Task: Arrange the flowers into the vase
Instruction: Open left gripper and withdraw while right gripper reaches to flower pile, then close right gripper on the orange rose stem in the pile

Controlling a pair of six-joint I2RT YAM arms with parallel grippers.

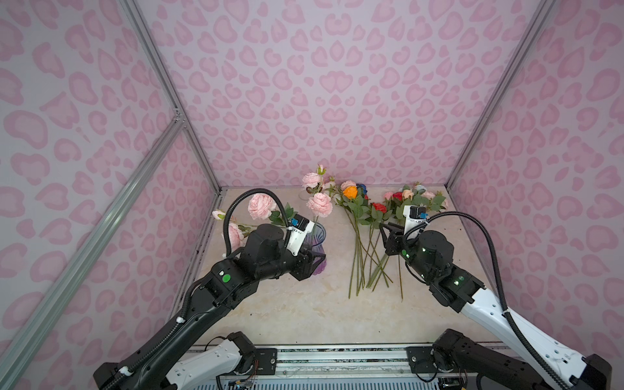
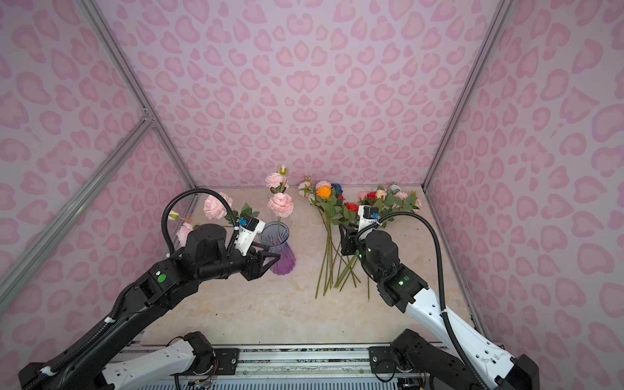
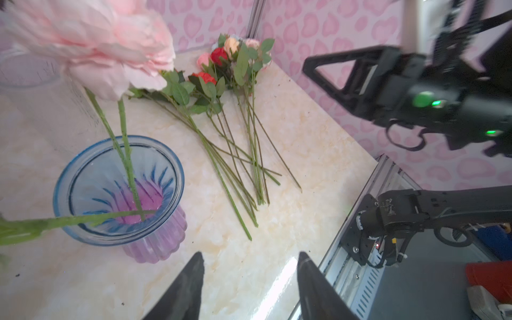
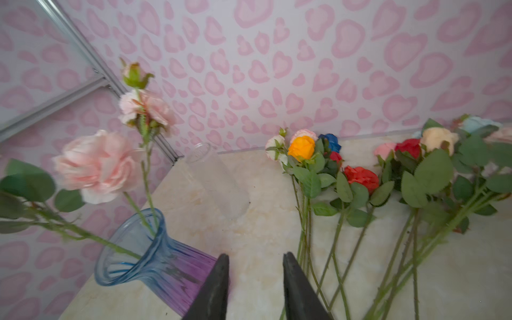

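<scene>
Flowers point(image 1: 363, 216) lie mostly in a loose fan on the worktop point(image 1: 287, 304), to the right of the vase point(image 4: 171, 266) in both top views. Their blooms point toward the back wall and their stems cross near the cut ends. A few pink blooms point(image 4: 97, 166) stand in the vase.

The right pincer point(image 4: 256, 255) hangs over the pile, on the side away from the vase, spread with nothing between its fingers. The left pincer point(image 3: 250, 255) waits just beside the vase, also spread and empty.

The step in hand looks like picking the next stem. It is best to choose one at the edge of the fan, where it lies apart from its neighbours, and to close on it mid-stem rather than at the tangle near the ends — otherwise two or three may come up together. The lift should be straight enough to free the leaves. The cut end then goes down into the mouth, clear of the leaning pink stems. The left pincer is well placed to steady the vase — a long stem could tip it.
</scene>
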